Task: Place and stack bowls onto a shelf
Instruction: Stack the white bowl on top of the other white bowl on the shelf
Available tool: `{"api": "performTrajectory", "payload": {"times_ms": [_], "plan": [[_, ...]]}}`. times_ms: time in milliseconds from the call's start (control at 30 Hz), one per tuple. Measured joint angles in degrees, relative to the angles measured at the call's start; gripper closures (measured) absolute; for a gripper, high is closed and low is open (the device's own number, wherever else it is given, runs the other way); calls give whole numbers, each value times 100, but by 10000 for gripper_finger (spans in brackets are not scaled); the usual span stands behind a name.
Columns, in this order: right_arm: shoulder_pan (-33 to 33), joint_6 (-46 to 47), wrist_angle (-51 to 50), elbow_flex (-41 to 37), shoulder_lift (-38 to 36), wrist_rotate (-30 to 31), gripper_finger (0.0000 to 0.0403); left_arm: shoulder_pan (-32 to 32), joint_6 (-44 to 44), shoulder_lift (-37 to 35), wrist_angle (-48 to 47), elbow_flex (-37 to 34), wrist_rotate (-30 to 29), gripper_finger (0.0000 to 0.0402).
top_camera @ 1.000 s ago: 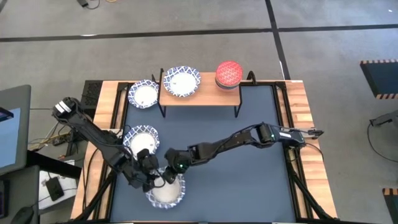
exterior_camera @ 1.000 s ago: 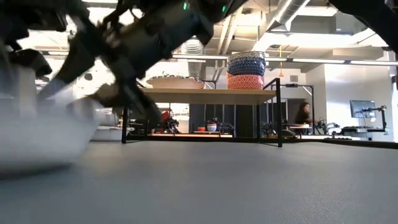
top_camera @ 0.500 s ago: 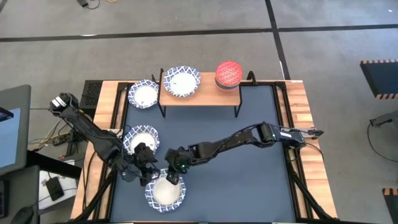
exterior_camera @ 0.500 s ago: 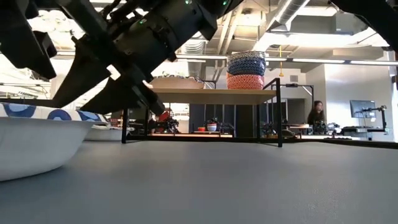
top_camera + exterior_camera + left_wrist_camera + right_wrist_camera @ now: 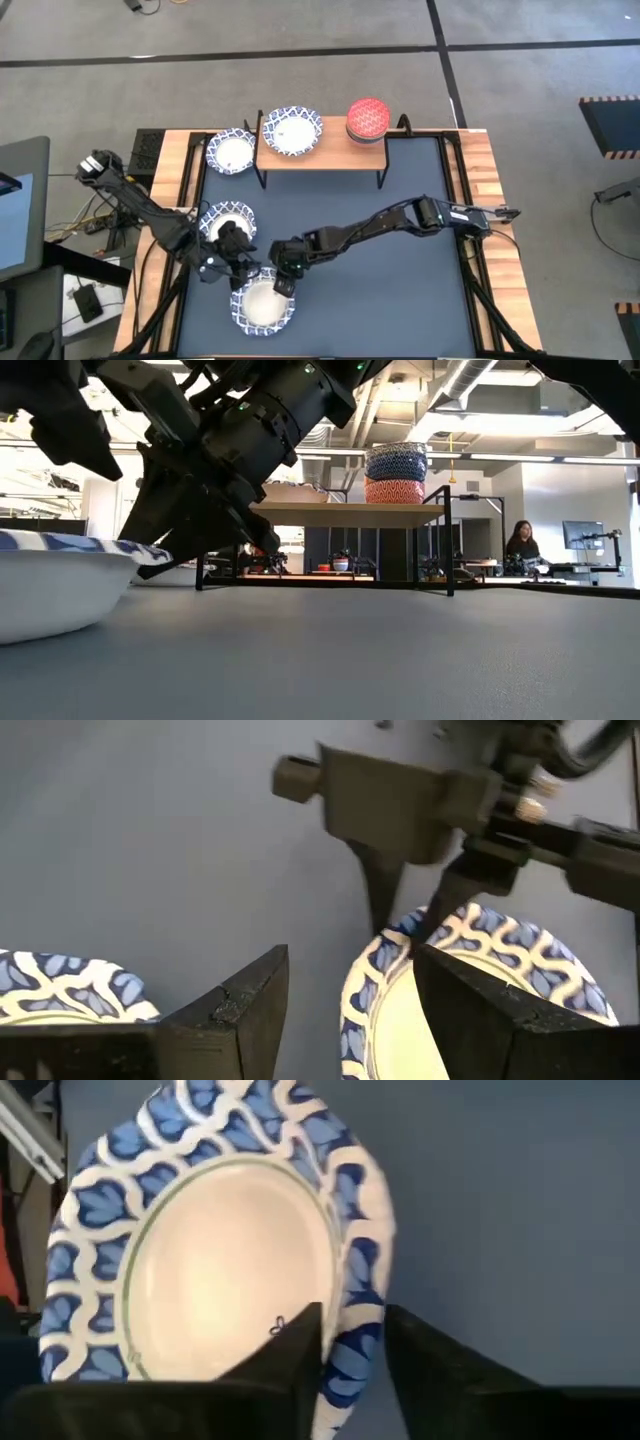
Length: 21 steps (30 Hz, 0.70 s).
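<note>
The dark-blue tabletop [image 5: 400, 290] is lying wide and bare toward the right. The left gripper [image 5: 238, 266], fingers spread, is hovering by the near bowl [image 5: 262, 306]; the right gripper [image 5: 345, 1342] is pinching that bowl's rim. The shelf [image 5: 320, 152] is standing at the far edge.

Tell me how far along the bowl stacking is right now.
Done: one patterned bowl and a red stack sit on the shelf. In hand: the right pincer straddles the rim of the nearest bowl, which is on the table; the left pincer is open beside it. Left: that bowl plus two others on the table.
</note>
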Motion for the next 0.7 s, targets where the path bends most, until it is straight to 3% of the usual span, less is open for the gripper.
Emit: {"api": "performTrajectory", "payload": {"times_ms": [200,400,700], "plan": [[-37,195,-28,2,0,-480,380,251,179,-36,-2,0,190,203],[-158,408,-113,0,-88,-516,381,367,188,-101,-455,253,276,203],[-512,400,-524,0,-833,-273,381,384,250,-129,-2058,1219,-188,203]]}}
